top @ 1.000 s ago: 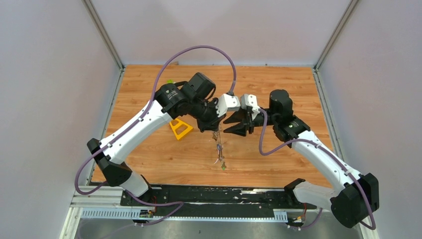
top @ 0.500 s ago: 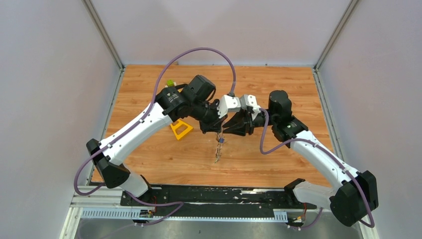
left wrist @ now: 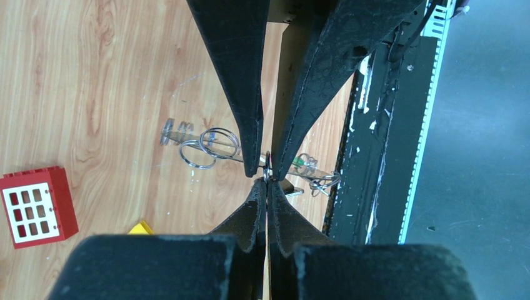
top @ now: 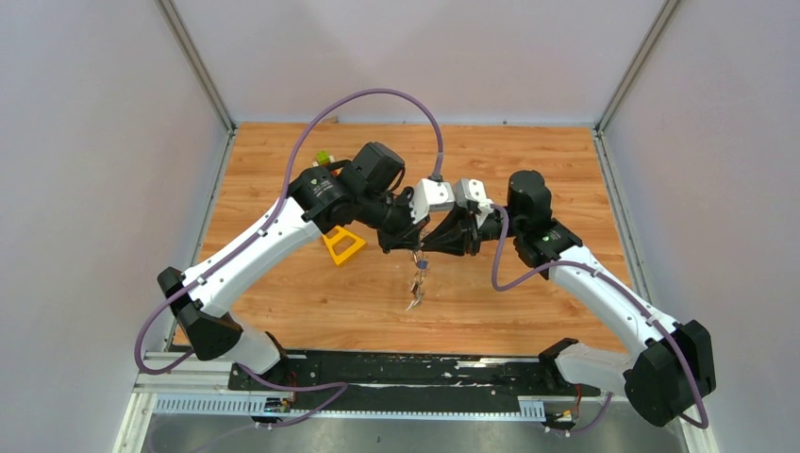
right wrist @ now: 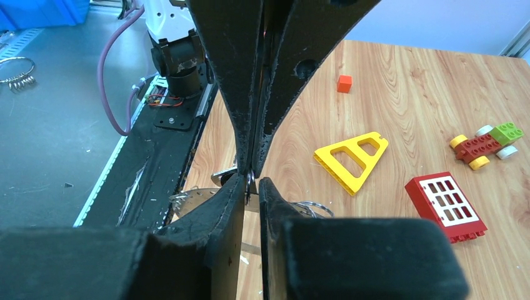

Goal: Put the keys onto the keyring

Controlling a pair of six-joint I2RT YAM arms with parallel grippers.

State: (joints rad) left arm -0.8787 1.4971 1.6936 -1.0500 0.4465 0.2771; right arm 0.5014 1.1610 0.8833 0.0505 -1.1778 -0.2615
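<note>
Observed over the middle of the table (top: 528,170): the left gripper (left wrist: 267,187) and right gripper (right wrist: 250,186) meet tip to tip, the left arm entering from 8 o'clock and the right from 4 o'clock. The left fingers are pressed together on the thin keyring (left wrist: 267,170). The right fingers are around the same ring, not yet pinching it, with a narrow gap. The keys (top: 416,283) dangle toward 6 o'clock beneath the tips; whether they touch the table cannot be determined. A yellow triangular block (top: 341,243) lies at 9 o'clock, apart.
</note>
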